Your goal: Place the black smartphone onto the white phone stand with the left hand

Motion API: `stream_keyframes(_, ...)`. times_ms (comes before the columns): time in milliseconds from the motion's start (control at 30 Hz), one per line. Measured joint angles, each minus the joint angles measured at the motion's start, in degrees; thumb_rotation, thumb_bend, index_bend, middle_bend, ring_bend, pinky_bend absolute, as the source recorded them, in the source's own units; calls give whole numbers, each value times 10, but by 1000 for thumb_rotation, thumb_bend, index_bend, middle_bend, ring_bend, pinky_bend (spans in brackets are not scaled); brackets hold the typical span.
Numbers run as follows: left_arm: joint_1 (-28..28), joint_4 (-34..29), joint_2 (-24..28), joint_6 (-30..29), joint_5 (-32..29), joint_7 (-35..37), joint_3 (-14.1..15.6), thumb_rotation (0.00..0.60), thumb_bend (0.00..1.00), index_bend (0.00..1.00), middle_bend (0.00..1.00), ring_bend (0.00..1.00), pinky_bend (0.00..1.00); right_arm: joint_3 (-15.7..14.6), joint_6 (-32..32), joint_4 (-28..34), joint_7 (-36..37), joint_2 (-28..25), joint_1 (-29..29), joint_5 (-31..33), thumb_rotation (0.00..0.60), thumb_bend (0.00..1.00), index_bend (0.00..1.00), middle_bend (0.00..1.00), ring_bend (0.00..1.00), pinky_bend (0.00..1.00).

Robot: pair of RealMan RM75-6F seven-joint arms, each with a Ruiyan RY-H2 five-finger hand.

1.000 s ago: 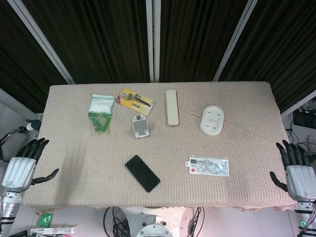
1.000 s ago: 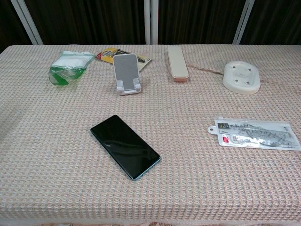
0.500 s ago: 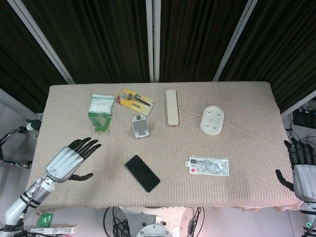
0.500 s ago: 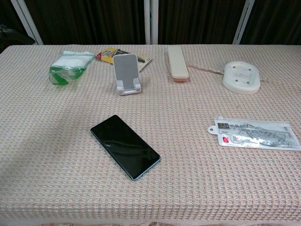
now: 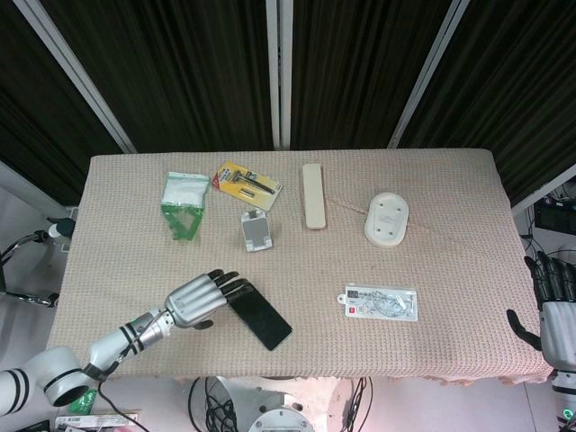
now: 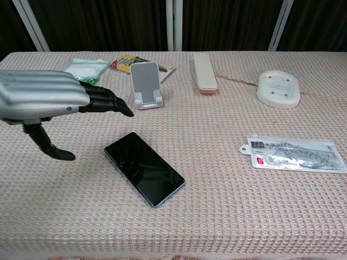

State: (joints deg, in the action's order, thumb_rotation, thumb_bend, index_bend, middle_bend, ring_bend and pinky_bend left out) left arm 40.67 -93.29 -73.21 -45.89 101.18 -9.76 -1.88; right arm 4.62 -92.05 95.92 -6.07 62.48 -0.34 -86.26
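Black glass is what I steer for: in the head view the black smartphone [image 5: 259,315] lies flat and slantwise on the woven tablecloth [image 5: 432,225], near the front edge, exactly where it lay a second ago. What has changed is my left hand [image 5: 200,300]. A second ago it hung off the table's left side; half a second ago it was over the cloth, well clear of the phone; now its dark fingertips [image 5: 236,287] sit at the phone's far-left end, touching it or just short of it, I cannot tell which. So I judge the reach is nearly done and the grasp not yet begun. The white phone stand [image 5: 256,230] waits farther back, well apart from the phone and unloaded. My right hand [image 5: 551,310] has drawn a little further toward the frame's right edge, off the table, fingers apart and holding nothing.

From the chest view the left hand [image 6: 46,103] fills the left side, fingers extended and close together, thumb [image 6: 49,146] hanging well below them, a wide gap between and nothing in it. Here the fingertips [image 6: 116,108] seem to hover above the cloth just behind the smartphone [image 6: 144,168], not gripping it. The stand [image 6: 147,85] stands upright beyond them. Neither phone nor stand has shifted.
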Motion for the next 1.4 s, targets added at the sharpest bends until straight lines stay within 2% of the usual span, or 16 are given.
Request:
stream_keyframes(433, 60, 46, -51, 62, -33, -42, 2, 600, 174, 99, 86, 86, 235, 1, -3, -8, 10, 4, -4, 1, 600, 201, 0, 0, 0, 0)
stream_keyframes(1067, 84, 75, -110, 68, -68, -102, 19, 600, 173, 118, 86, 86, 235, 3, -7, -23, 29, 4, -10, 5, 600, 202, 0, 0, 0, 0)
stream_keyframes(1267, 89, 78, -115, 76, -95, -121, 13, 600, 173, 129, 82, 86, 234, 3, -5, -28, 35, 4, -10, 3, 600, 201, 0, 0, 0, 0)
stream_keyframes(1400, 93, 68, -114, 96, -140, -143, 8, 600, 173, 134, 76, 85, 234, 4, -7, -33, 35, 6, -10, 1, 600, 201, 0, 0, 0, 0)
